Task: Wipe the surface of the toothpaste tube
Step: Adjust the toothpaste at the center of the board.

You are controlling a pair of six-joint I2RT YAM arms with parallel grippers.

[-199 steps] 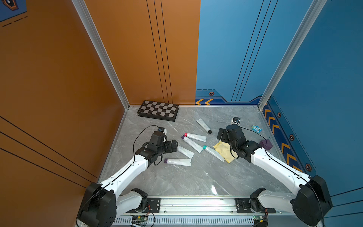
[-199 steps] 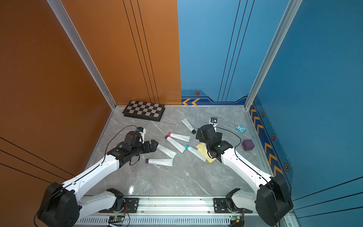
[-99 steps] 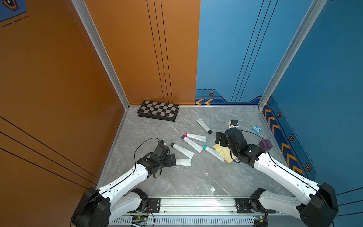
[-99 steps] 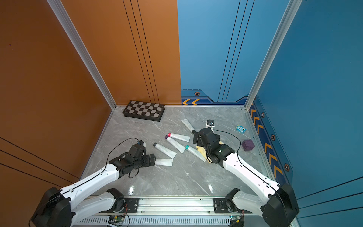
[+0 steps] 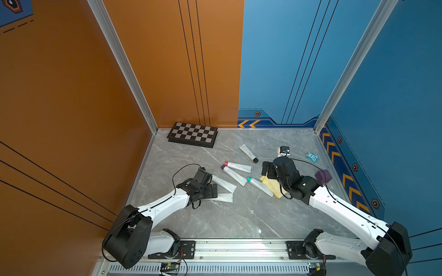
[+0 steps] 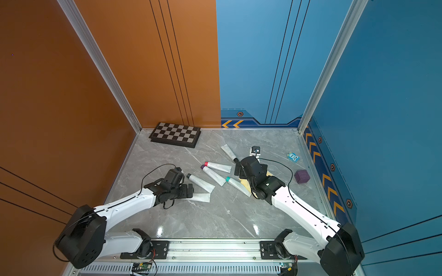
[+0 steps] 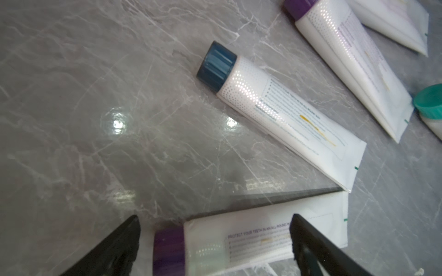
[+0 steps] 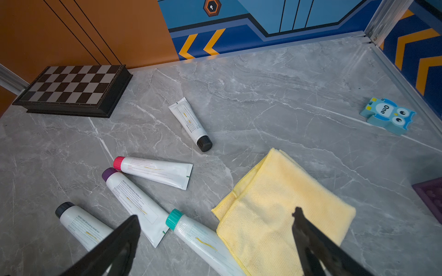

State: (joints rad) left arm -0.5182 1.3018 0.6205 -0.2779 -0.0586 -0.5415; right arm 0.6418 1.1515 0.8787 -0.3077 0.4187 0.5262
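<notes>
The table [image 5: 239,215] is smooth and shiny, so a tube could slide away when it gets pushed or squeezed. The yellow cloth [image 8: 282,203] lies folded flat under the right gripper [image 8: 216,213]. If that gripper comes down a bit off, it may catch only one thin layer. It could also grab the green-cap tube [image 8: 203,239], which lies right against the cloth's edge.

The tube to wipe looks like the purple-cap tube [image 7: 239,239]. It lies flat on the table, right under the left gripper [image 7: 215,217]. A blue-cap tube [image 7: 275,114] lies just beside it, and their flat ends almost meet, so a crooked grab could bump that one too. The tube is soft and thin at its flat end, so it may twist or slip out of a weak pinch.

The left gripper's jaws are spread wide and hold nothing. The purple-cap tube sits between them, with one finger [image 7: 114,251] by the cap side. I cannot tell if they touch the tube.

The right gripper's jaws are spread wide too and hold nothing. One finger [image 8: 318,243] hangs over the cloth. I cannot tell if it touches.
</notes>
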